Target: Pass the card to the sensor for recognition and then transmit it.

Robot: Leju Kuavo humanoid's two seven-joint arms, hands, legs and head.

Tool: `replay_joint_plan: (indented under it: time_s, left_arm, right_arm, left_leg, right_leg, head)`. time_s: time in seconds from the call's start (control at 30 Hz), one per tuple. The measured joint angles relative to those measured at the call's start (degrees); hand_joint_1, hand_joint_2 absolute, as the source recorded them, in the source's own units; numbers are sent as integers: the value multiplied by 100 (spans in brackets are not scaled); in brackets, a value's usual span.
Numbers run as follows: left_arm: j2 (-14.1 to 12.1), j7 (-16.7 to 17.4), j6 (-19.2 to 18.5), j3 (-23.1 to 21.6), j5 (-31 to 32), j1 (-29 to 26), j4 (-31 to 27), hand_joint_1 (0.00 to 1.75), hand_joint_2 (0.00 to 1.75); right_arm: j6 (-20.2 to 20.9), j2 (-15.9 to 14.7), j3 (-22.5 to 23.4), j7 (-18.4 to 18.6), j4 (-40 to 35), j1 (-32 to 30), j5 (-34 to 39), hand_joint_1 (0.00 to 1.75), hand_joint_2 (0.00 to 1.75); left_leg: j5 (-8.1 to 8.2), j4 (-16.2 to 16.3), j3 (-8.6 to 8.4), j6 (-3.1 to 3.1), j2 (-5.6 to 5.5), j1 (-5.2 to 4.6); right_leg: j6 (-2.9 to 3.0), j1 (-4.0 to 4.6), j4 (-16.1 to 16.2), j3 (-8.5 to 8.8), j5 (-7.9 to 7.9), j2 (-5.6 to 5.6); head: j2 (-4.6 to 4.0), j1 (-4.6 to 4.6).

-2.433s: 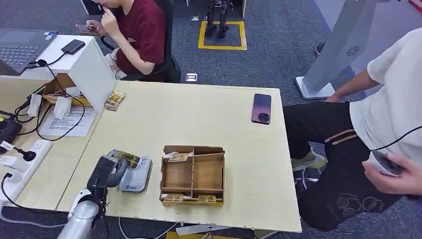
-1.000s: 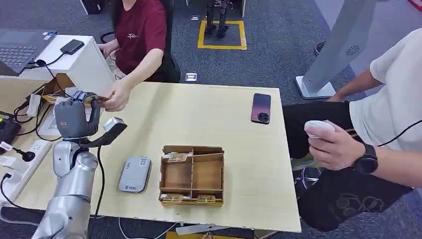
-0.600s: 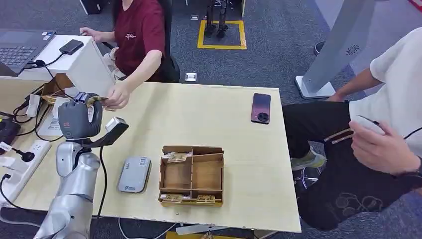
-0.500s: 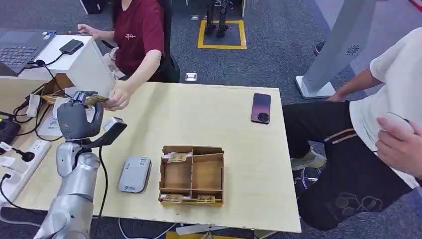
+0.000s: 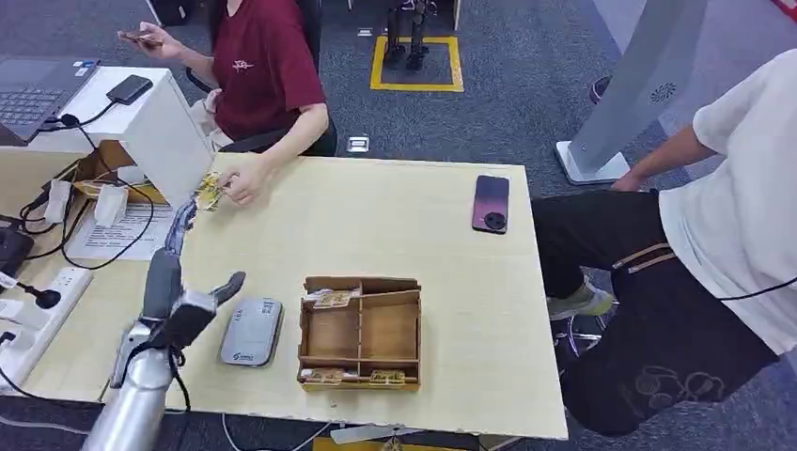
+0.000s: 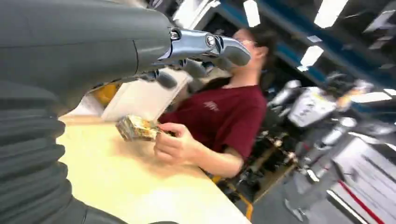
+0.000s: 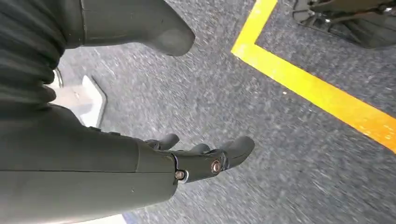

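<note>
My left hand (image 5: 179, 293) hovers open and empty over the table's front left, just left of the grey card sensor (image 5: 251, 331). In the left wrist view its fingers (image 6: 205, 44) stretch out with nothing in them. At the table's far left a person in a red shirt holds cards (image 5: 209, 191) just above the table; the wrist view shows the same cards held out from the fingertips. My right hand (image 7: 187, 163) hangs over the grey carpet, its fingers apart and empty.
A wooden divided box (image 5: 360, 331) with cards in its slots stands right of the sensor. A dark phone (image 5: 492, 203) lies at the table's far right. A second person sits at the right edge (image 5: 733, 216). Cables and a power strip (image 5: 38, 301) lie to the left.
My left hand had raised cards to the person's hand; the person took the cards, and my hand has dropped, empty, beside the sensor.
</note>
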State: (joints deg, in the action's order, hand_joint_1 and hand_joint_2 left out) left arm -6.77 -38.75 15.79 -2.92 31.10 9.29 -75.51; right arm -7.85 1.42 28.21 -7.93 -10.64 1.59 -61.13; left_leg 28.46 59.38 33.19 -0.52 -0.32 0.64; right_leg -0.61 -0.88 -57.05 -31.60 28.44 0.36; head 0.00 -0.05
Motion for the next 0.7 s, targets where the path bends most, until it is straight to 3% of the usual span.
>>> replay_joint_plan:
  time_s: [0.13,0.23,0.3,0.37,0.7]
  left_arm:
    - [-265,-138,586,-254,353,-1236,-1192,0,175]
    - [-445,-143,922,-491,-366,-1810,-1662,0,175]
    - [-527,-143,961,-678,-851,-1986,-1869,0,175]
    - [-569,-143,1026,-770,-915,-2137,-2005,0,175]
    - [-597,-143,1551,-910,-85,-2543,-1994,0,175]
  right_arm:
    - [-66,-15,149,-26,0,-17,0,0,175]
    - [-77,-20,232,-26,0,-16,-13,0,175]
    - [-81,-20,293,-28,0,-15,-26,0,175]
    - [-94,-20,311,-35,0,-10,-48,0,175]
    - [-133,-20,448,-37,-9,-6,-140,0,175]
  left_leg:
    - [10,-1,-1,0,-5,0]
    - [9,0,-1,0,-13,1]
    - [8,-1,-2,1,-25,1]
    - [7,-1,-6,2,-25,2]
    - [5,0,-13,5,-31,2]
  right_leg:
    - [-6,0,2,1,14,-6]
    - [-6,1,2,1,14,-17]
    - [-6,1,2,6,14,-29]
    - [-5,2,2,11,13,-29]
    - [-4,2,1,18,12,-32]
  head:
    - [2,-2]
    - [2,0]
    - [0,-2]
    - [0,-2]
    - [0,-2]
